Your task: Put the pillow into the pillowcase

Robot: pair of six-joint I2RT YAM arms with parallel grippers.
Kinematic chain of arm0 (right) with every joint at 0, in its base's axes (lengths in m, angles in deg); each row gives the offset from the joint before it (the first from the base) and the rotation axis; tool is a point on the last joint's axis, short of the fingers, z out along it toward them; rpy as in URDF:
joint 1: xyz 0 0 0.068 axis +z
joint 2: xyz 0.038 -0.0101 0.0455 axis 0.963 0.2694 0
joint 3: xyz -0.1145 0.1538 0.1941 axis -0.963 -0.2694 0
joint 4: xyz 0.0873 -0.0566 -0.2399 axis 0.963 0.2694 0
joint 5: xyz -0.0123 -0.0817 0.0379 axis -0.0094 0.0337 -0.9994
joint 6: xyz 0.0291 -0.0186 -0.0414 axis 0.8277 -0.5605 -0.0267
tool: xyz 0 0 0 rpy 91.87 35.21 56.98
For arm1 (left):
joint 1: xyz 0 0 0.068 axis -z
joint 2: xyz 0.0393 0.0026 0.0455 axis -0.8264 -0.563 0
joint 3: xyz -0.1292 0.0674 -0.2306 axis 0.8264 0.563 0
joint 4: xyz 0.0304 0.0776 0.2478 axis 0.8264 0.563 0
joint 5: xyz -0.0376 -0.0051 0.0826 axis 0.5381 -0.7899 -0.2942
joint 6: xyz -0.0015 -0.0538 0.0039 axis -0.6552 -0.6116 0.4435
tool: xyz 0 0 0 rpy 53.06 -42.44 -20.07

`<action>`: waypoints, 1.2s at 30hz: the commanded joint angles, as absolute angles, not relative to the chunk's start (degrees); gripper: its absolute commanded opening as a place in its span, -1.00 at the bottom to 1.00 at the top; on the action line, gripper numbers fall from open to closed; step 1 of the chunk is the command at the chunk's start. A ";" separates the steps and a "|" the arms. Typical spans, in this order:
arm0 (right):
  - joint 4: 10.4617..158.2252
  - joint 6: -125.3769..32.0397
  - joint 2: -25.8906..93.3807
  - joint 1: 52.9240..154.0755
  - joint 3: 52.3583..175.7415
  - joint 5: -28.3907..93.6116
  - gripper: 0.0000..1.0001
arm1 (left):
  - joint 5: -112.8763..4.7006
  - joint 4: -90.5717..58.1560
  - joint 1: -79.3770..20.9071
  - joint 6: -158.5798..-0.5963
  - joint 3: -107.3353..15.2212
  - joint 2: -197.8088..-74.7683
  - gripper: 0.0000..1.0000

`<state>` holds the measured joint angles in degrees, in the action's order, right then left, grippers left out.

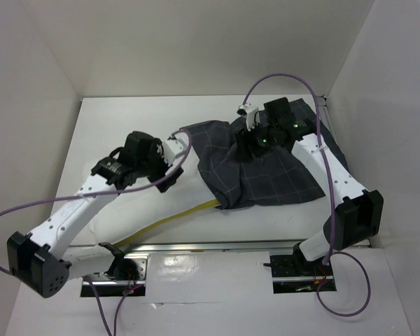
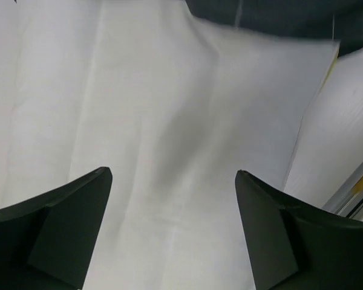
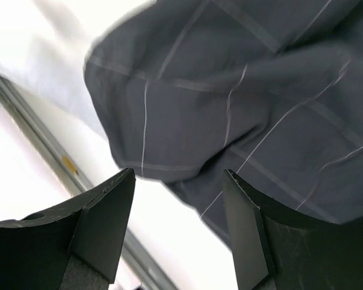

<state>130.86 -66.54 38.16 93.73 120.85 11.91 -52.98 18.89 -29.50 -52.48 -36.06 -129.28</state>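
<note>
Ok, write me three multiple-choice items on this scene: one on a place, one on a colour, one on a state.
1. Where does the pillowcase lie?
A) wholly left of the pillow
B) over the right end of the pillow
C) hanging off the table

2. The band along the pillow's near edge is:
A) red
B) blue
C) yellow

3. The left tool and right tool are:
A) both open and empty
B) both shut on cloth
C) left shut, right open

Answers:
1 B, the top view shows the grey cloth overlapping the pillow's right side.
2 C, a yellow strip runs there.
3 A, each wrist view shows a wide gap with nothing in it.
</note>
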 commanded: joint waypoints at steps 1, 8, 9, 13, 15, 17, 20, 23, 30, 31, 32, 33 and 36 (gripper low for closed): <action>127.52 -68.60 34.23 94.50 115.95 10.37 0.34 | -56.90 24.73 -28.40 -35.09 -30.85 -120.77 0.97; 126.38 -67.55 31.68 95.03 111.01 13.36 0.34 | -52.60 29.74 -26.82 -25.30 -22.85 -110.99 1.00; 126.38 -67.55 31.68 95.03 110.49 13.36 0.34 | -51.98 30.36 -26.82 -24.77 -22.15 -110.28 1.00; 126.38 -66.49 32.21 95.03 109.79 13.36 0.34 | -46.63 34.05 -26.82 -23.27 -16.97 -107.65 1.00; 126.90 -66.49 32.21 95.03 109.78 13.36 0.34 | -45.48 34.59 -26.82 -21.17 -15.20 -106.50 1.00; 126.90 -66.49 32.21 95.03 109.78 13.36 0.34 | -44.16 35.20 -26.82 -19.76 -14.05 -105.88 1.00; 127.43 -66.49 32.21 95.03 109.78 13.97 0.34 | -41.35 36.43 -26.82 -19.76 -13.53 -107.27 1.00; 127.43 -66.49 33.34 95.03 109.78 13.97 0.34 | -40.20 36.96 -26.82 -19.76 -13.53 -109.13 1.00; 127.43 -66.49 35.55 95.03 111.45 13.44 0.34 | -50.12 19.67 -26.82 -24.22 -8.69 -113.25 1.00; 127.43 -66.49 36.07 95.03 111.97 13.44 0.34 | -51.44 17.38 -26.82 -24.24 -7.91 -114.31 1.00; 127.43 -66.49 36.59 95.03 111.98 12.92 0.34 | -53.54 13.88 -26.82 -24.24 -7.12 -116.06 1.00; 127.95 -66.49 37.21 95.03 111.98 12.92 0.34 | -55.47 11.32 -25.69 -24.93 -6.41 -116.69 1.00; 127.96 -66.49 37.74 95.03 113.12 12.92 0.34 | -61.18 3.23 -24.36 -24.16 -3.61 -118.80 1.00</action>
